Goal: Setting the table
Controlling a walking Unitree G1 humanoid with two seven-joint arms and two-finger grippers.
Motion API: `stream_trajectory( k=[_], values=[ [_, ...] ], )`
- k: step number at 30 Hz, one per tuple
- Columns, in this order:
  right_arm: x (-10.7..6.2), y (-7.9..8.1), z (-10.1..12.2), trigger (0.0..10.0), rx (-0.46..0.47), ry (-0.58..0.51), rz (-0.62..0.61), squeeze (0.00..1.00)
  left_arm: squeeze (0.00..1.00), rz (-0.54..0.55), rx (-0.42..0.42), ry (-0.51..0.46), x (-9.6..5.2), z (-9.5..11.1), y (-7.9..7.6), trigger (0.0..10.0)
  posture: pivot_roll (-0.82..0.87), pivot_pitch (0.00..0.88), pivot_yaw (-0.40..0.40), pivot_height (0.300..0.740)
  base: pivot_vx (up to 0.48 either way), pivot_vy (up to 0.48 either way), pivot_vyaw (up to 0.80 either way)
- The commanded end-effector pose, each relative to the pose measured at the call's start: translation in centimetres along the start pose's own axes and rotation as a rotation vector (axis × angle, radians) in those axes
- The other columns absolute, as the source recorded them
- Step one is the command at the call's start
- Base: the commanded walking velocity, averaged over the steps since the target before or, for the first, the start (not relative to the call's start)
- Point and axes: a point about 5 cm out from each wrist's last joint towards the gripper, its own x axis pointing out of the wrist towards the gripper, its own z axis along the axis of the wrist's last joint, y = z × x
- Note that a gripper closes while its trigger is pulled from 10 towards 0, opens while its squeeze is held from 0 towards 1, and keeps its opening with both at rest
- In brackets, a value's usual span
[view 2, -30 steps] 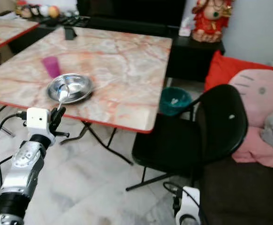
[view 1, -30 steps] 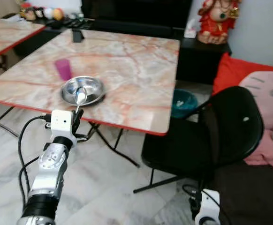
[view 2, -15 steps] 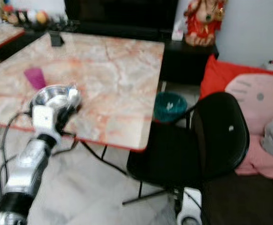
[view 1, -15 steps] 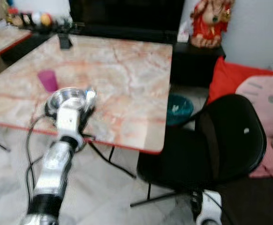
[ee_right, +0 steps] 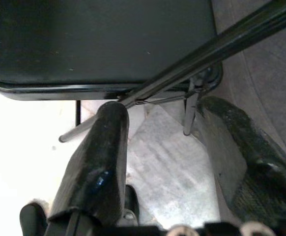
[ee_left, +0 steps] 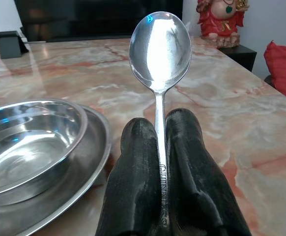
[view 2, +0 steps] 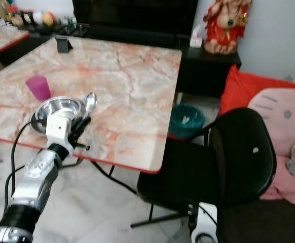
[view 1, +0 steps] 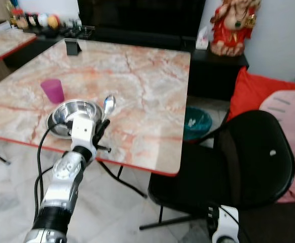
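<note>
My left gripper [view 1: 103, 126] is shut on the handle of a steel spoon [ee_left: 159, 49], which it holds upright with the spoon's bowl up. It hovers over the near edge of the marble table [view 1: 142, 91], just right of a steel bowl [view 1: 69, 112] resting in a steel plate [ee_left: 91, 162]. Behind the bowl stands a pink cup [view 1: 52, 91]. Down by the black chair [view 1: 238, 162] hangs my right gripper [ee_right: 167, 157], open and idle above the floor.
A teal bin [view 1: 198, 121] sits on the floor beyond the table's right edge. A red cushion [view 1: 251, 88] and a pink plush [view 1: 289, 109] lie at the right. A black stand [view 1: 74, 46] is at the table's far side. A second table [view 1: 0, 43] is at the left.
The camera has shifted. My left arm has carried the spoon from in front of the steel bowl to its right side, over the table's edge. The right arm still hangs.
</note>
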Motion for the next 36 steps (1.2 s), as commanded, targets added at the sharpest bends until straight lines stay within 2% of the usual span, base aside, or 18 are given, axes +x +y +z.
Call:
stream_trajectory(
  k=[1,9,33,36],
  values=[
    [-0.08,0.05,-0.31,10.0,0.0,0.015,0.005,0.0,0.0,-0.005,0.0,-0.003,-0.06,0.13,0.03,10.0,0.03,0.0,-0.044,0.74,0.0,0.0,0.0],
    [-0.12,-0.02,-0.42,10.0,0.001,0.017,0.007,0.0,0.0,-0.005,0.0,-0.006,0.08,0.23,-0.06,10.0,0.03,0.0,-0.044,0.74,0.0,0.0,0.0],
    [-0.09,0.19,-0.33,10.0,0.005,0.014,0.013,0.0,0.0,-0.024,0.011,-0.001,-0.02,0.04,-0.56,10.0,0.03,0.0,-0.044,0.74,0.278,0.0,0.0],
    [-0.06,0.3,-0.21,10.0,0.006,0.009,0.014,0.0,0.0,-0.038,0.008,-0.004,-0.03,0.09,-0.63,10.0,0.03,0.0,-0.043,0.74,0.0,0.0,0.0]
  ],
)
